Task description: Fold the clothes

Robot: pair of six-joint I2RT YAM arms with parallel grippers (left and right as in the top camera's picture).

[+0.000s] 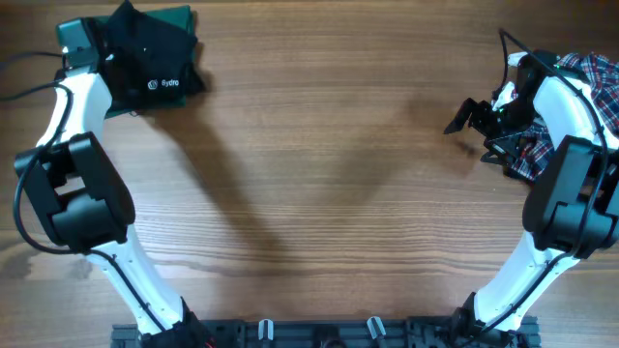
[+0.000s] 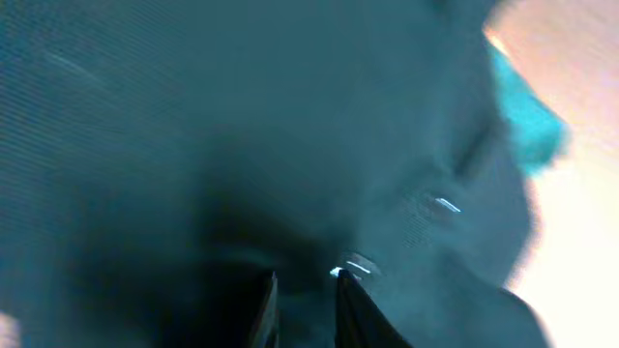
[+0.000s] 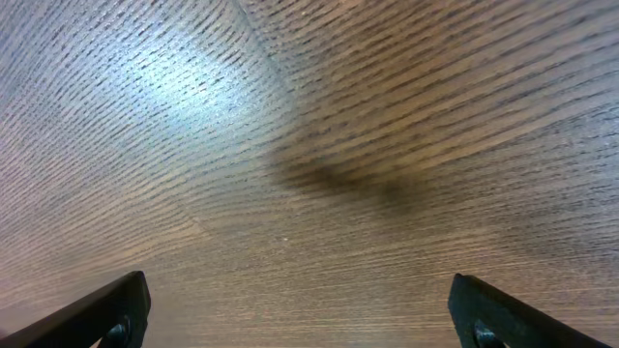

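Note:
The black polo shirt point(image 1: 155, 58) lies bunched at the far left corner of the table, on top of a green garment point(image 1: 182, 17). Its white logo point(image 1: 164, 84) faces up. My left gripper point(image 1: 108, 60) is at the shirt's left edge, partly hidden by the fabric. In the left wrist view the dark fabric point(image 2: 242, 145) fills the frame, and the fingers point(image 2: 308, 295) are nearly together with nothing held between them. My right gripper point(image 1: 462, 118) is open and empty over bare wood at the right, fingers wide apart in its wrist view point(image 3: 300, 319).
A red-white-blue plaid shirt point(image 1: 590, 72) is heaped at the right edge, under and behind the right arm. A strip of the green garment shows in the left wrist view point(image 2: 527, 121). The wooden table point(image 1: 329, 174) spans the middle.

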